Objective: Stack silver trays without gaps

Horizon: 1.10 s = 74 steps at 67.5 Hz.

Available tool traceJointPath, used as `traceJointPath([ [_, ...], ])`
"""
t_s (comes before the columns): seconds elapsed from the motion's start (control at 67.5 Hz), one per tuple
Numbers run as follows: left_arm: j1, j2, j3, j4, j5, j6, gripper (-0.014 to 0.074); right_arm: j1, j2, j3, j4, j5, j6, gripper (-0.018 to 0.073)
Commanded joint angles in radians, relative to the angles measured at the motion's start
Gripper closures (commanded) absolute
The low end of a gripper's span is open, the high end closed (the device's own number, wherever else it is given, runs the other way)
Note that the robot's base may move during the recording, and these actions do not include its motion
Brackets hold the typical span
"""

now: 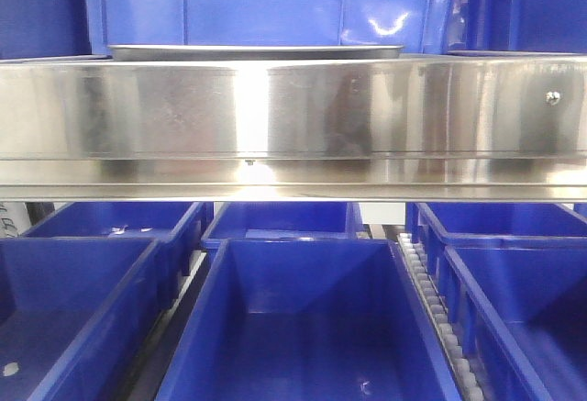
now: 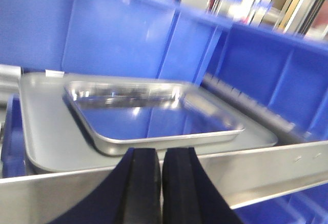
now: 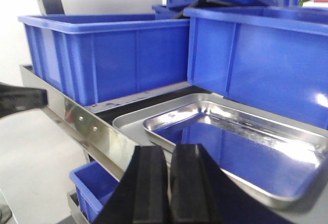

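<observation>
Blue bins surround a steel shelf where two silver trays sit nested; both grippers' jaws nearly together, empty: left gripper, right gripper.

blue bins below | steel shelf rail (one screw)

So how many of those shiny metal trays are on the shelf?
2. A large silver tray lies flat on the shelf, and a smaller silver tray sits inside it, skewed. From the front only one rim shows; more underneath could be hidden.
</observation>
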Motion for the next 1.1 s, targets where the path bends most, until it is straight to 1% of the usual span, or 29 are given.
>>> traceJointPath([
  [0.0, -0.007, -0.087, 0.012, 0.009, -0.001, 0.009, 0.0585, 0.001, -0.074, 0.033, -0.012, -0.020, -0.011, 0.0575],
  [0.089, -0.007, -0.184, 0.012, 0.009, 0.009, 0.009, 0.0585, 0.001, -0.166, 0.043, -0.012, -0.020, -0.011, 0.0575],
  [0.282, -0.007, -0.290, 0.012, 0.009, 0.016, 0.009, 0.0585, 0.001, -0.269, 0.043, -0.012, -0.020, -0.011, 0.0575],
  [0.889, -0.007, -0.304, 0.012, 0.009, 0.011, 0.009, 0.0585, 0.001, -0.294, 0.043, -0.009, -0.020, -0.011, 0.0575],
  [0.978, -0.007, -0.304, 0.012, 0.009, 0.011, 0.009, 0.0585, 0.001, -0.296, 0.046, 0.035, 0.037, -0.011, 0.0575],
  [1.022, -0.007, -0.304, 0.012, 0.009, 0.011, 0.009, 0.0585, 0.001, -0.296, 0.066, 0.065, 0.039, -0.026, 0.0575],
  [1.067, -0.007, -0.304, 0.012, 0.009, 0.011, 0.009, 0.0585, -0.002, -0.296, 0.094, 0.156, 0.052, -0.128, 0.0575],
  [1.082, -0.007, -0.304, 0.012, 0.009, 0.011, 0.009, 0.0585, -0.005, -0.296, 0.106, 0.206, 0.064, -0.199, 0.0575],
])
